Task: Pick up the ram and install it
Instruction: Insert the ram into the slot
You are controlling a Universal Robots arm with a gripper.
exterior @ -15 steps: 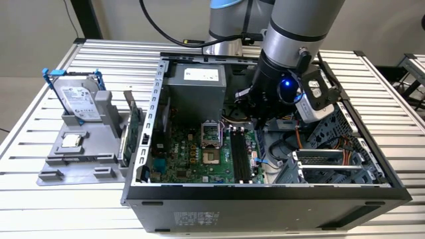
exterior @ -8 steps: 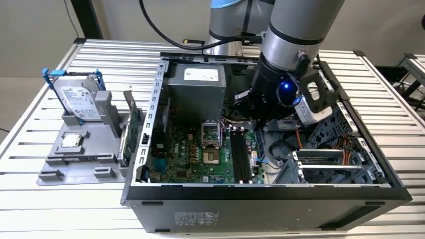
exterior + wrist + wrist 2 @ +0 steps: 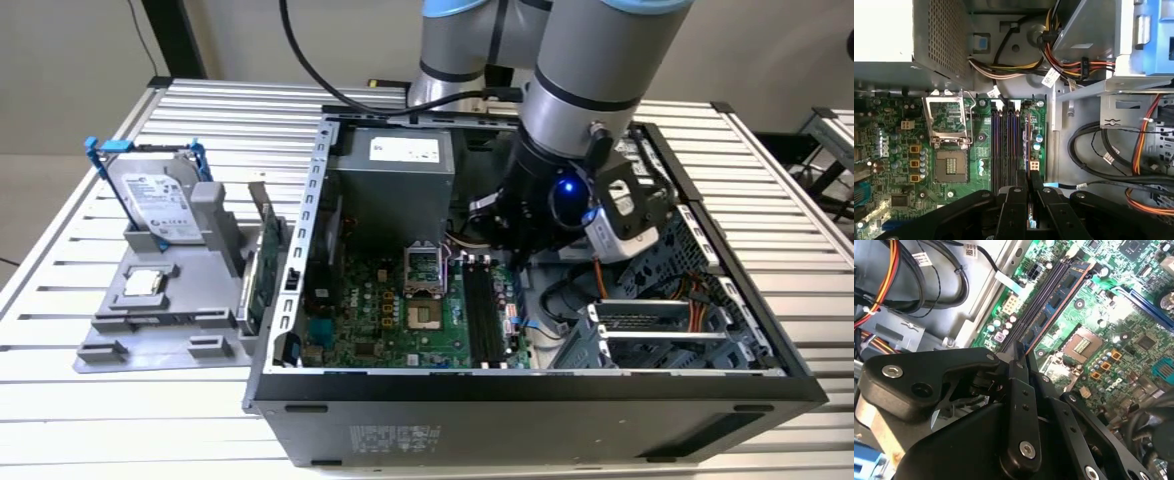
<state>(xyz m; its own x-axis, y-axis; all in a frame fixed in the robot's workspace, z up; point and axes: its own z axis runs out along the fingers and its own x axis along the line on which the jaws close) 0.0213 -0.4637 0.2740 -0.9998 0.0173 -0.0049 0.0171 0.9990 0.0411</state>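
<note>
- My gripper [image 3: 1021,356] is down inside the open computer case [image 3: 534,385], its fingers [image 3: 1019,187] drawn narrow and clamped on the ram [image 3: 1056,302].
- In the second wrist view the ram runs edge-on away from my fingertips, a dark stick with black chips, lying along the black memory slots [image 3: 1036,300]; I cannot tell whether it is fully seated.
- In the first wrist view the ram [image 3: 1027,145] stands at the slot bank's side nearest the drive cables.
- The motherboard [image 3: 949,195] lies flat on the case floor; its open processor socket [image 3: 951,167] sits just beside the slots.
- The power supply [image 3: 394,165] occupies the far corner of the case.
- Outside the case, on the slatted table [image 3: 80,410], a grey fixture [image 3: 167,325] carries an upright hard drive [image 3: 158,200], a small square chip [image 3: 144,284] and a green card [image 3: 267,255] on edge.
</note>
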